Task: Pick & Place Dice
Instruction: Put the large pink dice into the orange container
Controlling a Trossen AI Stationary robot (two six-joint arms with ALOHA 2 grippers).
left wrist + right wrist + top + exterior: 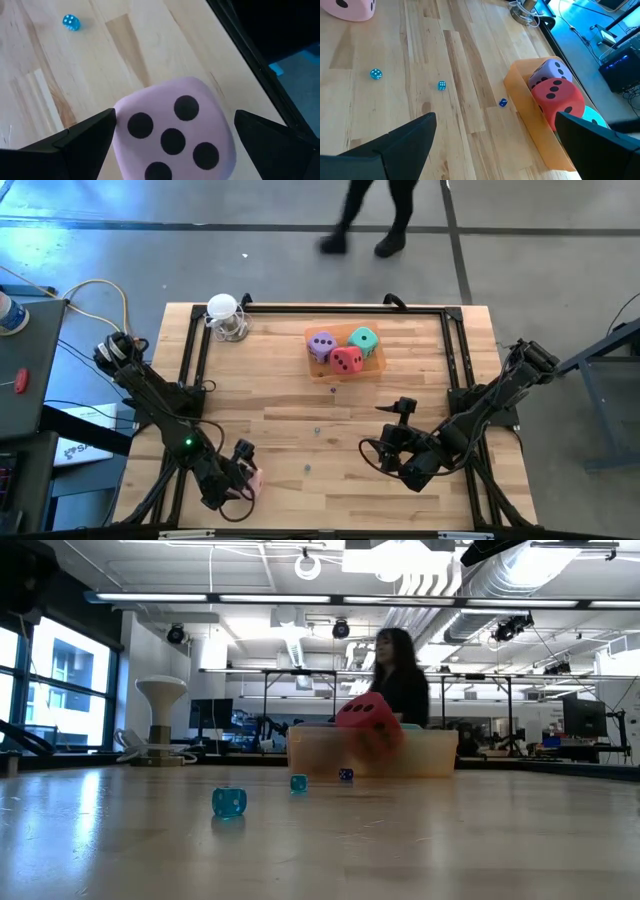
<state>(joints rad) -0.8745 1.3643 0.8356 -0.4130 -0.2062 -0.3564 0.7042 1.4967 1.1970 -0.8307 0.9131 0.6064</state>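
- The pink die (pixel 174 134) lies closest to the left wrist camera, five dark pips up, on the wooden table (pixel 300 415) near its front left corner.
- It sits squarely between the fingers of the left gripper (pixel 243 472), which stand spread as wide as they go; a gap shows on each side, so nothing is gripped.
- The right gripper (pixel 398 423) hangs over the table's right-centre part, fingers just as wide apart, holding nothing, well apart from every die.
- The purple die (pixel 321 345), teal-green die (pixel 364 340) and red die (pixel 347 360) are bunched together in the shallow orange tray (pixel 530 117) at the table's far middle.
- Three tiny blue dice (pixel 376 74) are scattered on the bare wood between tray and grippers.
- In the low view only the red die clearly shows above the tray; a person (pixel 400 680) stands behind it.
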